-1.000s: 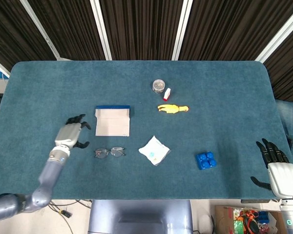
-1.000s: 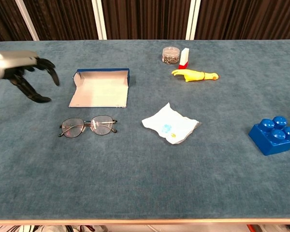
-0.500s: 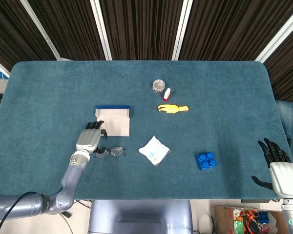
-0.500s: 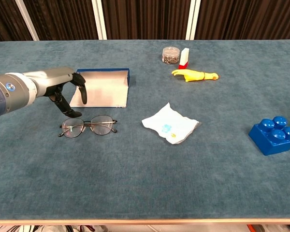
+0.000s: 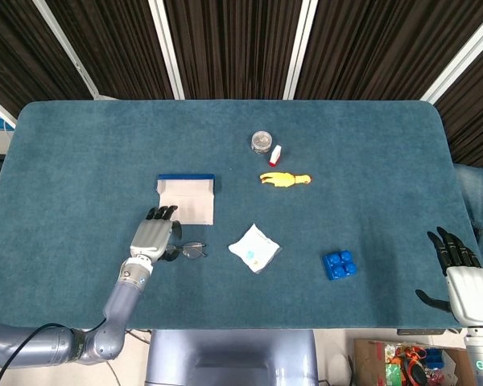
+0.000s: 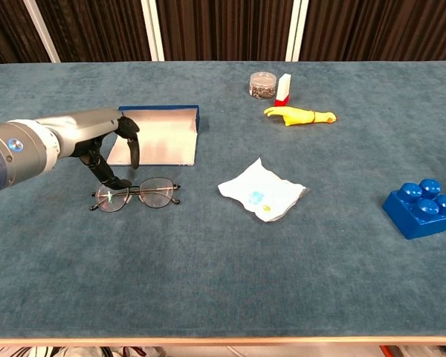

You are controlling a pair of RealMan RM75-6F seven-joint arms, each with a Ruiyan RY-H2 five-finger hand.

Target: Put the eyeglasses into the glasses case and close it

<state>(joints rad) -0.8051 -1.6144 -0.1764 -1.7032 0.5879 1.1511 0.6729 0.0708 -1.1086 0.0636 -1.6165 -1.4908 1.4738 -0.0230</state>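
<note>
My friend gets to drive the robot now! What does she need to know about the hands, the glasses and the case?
Left hand: open, fingers pointing down over the left end of the thin dark-framed eyeglasses; no grip yet.
Right hand: open, idle at the table's right edge, holding nothing.
The eyeglasses lie flat on the blue cloth, just in front of the open blue-rimmed glasses case, which has nothing in it.
Done: only the reach.
Left: grasp the eyeglasses, put them in the case, close the lid.

Teal felt table (image 5: 370, 161); dark slatted wall panels (image 5: 225, 40) behind
</note>
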